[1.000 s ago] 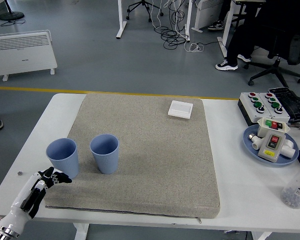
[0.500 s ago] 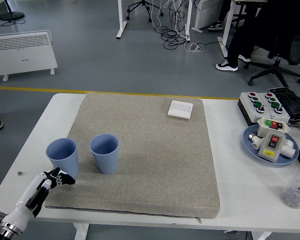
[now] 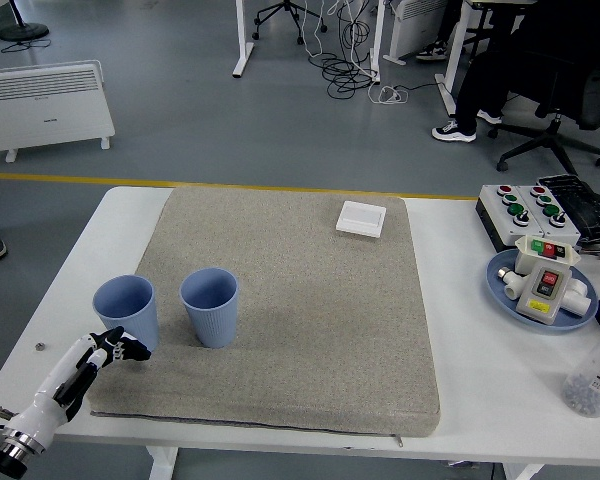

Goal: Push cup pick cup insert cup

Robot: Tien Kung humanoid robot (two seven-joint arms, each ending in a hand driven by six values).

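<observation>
Two light-blue ribbed plastic cups stand upright and side by side on the grey felt mat [image 3: 310,300] that covers most of the white tabletop [image 3: 480,390], toward its eight o'clock part: the left cup [image 3: 127,311] at the mat's edge, the right cup [image 3: 210,306] just beside it at its three o'clock, not touching. The left hand [image 3: 113,347] sits low at the left cup's six o'clock, fingers curled loosely and holding nothing, close to the cup's base; whether it touches cannot be told. A small white square tile [image 3: 361,218] lies at the mat's one o'clock corner.
</observation>
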